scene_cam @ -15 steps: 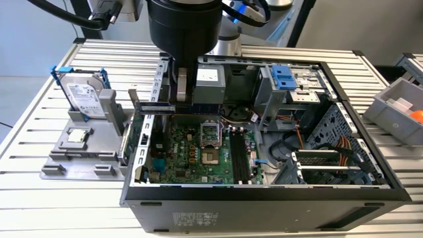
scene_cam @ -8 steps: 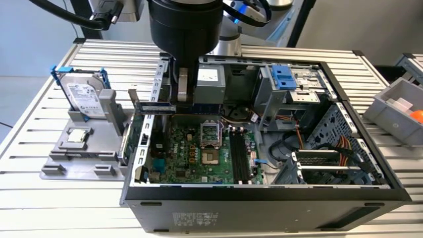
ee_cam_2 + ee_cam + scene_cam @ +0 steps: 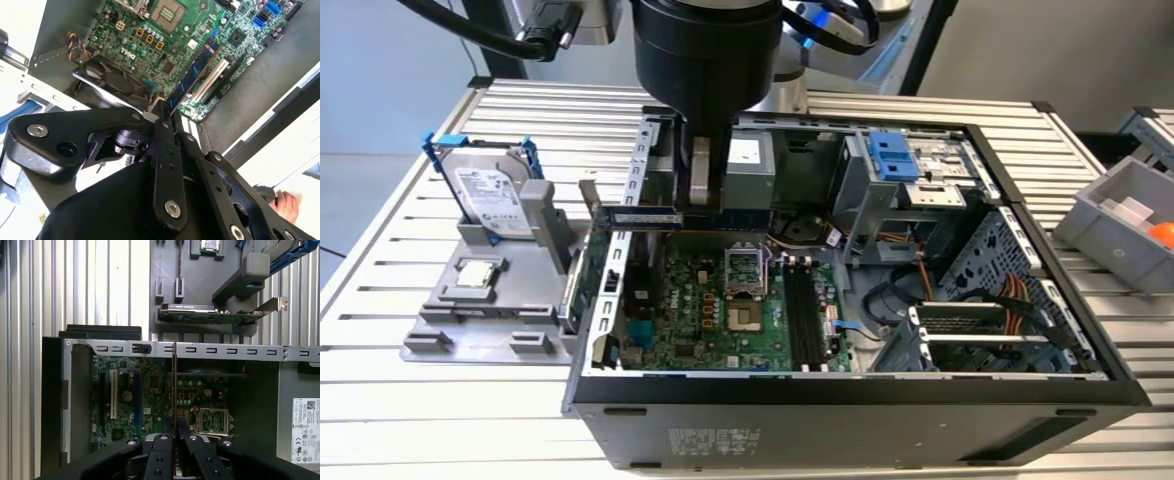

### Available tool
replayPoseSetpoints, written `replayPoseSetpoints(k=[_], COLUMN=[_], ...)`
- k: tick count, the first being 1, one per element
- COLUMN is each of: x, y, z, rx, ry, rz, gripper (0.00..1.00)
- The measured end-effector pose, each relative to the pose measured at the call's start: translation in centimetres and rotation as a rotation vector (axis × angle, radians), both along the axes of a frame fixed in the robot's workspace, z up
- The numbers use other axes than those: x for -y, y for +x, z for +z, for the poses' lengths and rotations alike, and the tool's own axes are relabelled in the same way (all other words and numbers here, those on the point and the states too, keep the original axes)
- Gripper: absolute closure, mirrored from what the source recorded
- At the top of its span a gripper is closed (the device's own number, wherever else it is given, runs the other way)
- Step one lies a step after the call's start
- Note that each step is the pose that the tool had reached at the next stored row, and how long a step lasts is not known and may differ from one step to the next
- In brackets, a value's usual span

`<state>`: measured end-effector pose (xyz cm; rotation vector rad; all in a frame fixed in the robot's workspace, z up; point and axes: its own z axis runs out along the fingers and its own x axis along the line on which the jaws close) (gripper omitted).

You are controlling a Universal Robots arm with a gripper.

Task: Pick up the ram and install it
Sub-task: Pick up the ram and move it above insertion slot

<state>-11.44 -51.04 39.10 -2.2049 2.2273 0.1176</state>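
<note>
Bluish-green thin long circuit-board ram stick (image 3: 654,215) hangs level, pinched near mid-length on its flat faces by the black gripper (image 3: 704,203), closed narrow on it, above the green motherboard (image 3: 720,310) in the open black computer case (image 3: 854,405); judged light, stiff, fragile, best held clear of its contact edge.

The ram (image 3: 640,214), a thin bluish-green stick, hangs level on its long edge, clamped in the fingers (image 3: 161,452) above the open case's far part.

Exterior view overlooks the case (image 3: 854,420); both wrist views share its motherboard (image 3: 185,37).
</note>
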Motion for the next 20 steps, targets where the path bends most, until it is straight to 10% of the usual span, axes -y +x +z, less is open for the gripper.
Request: replayPoseSetpoints(k=[20], x=[0.0], y=[1.37], z=[0.0], rx=[0.0], ry=[-0.0001], rz=[0.0], gripper=[1.0])
